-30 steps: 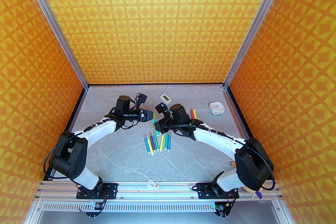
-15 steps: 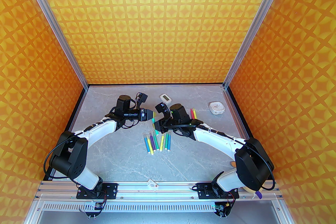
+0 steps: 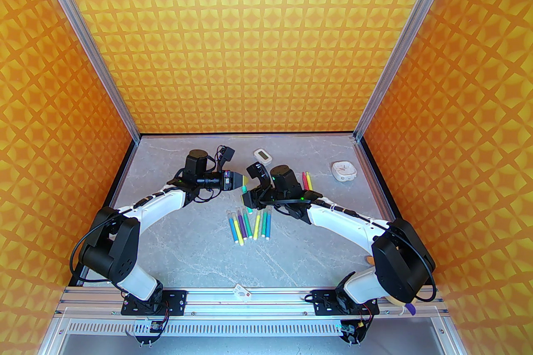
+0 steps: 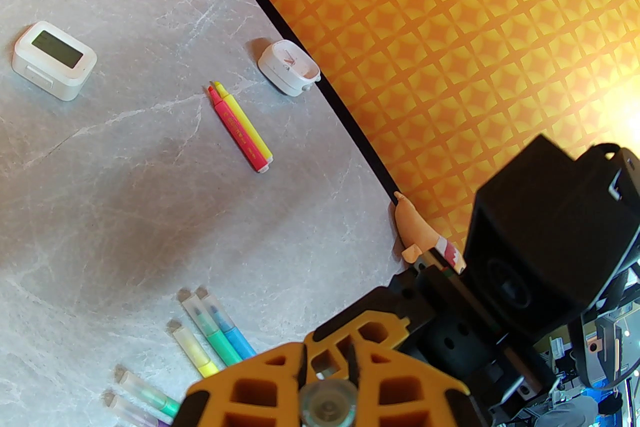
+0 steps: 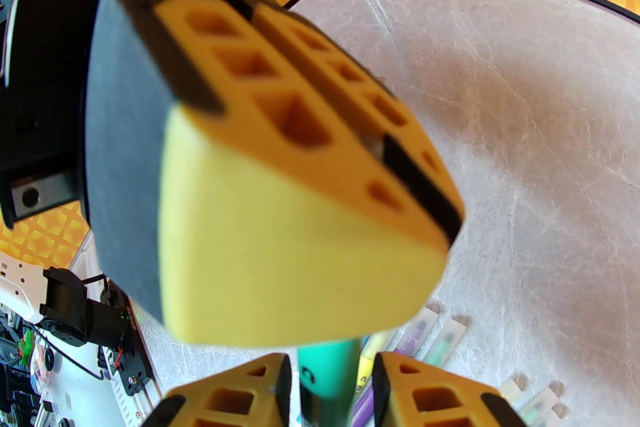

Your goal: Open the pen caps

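— Cap (image 4: 327,404) on the teal pen (image 5: 325,382), held up over the table (image 3: 291,257): light, slick, thin-walled, I'd guess.
— Left gripper (image 4: 327,387) is clamped tight on it. Right gripper (image 5: 329,362) has its jaws slightly apart around the barrel; it wants a firm mid-barrel hold, then a straight pull.
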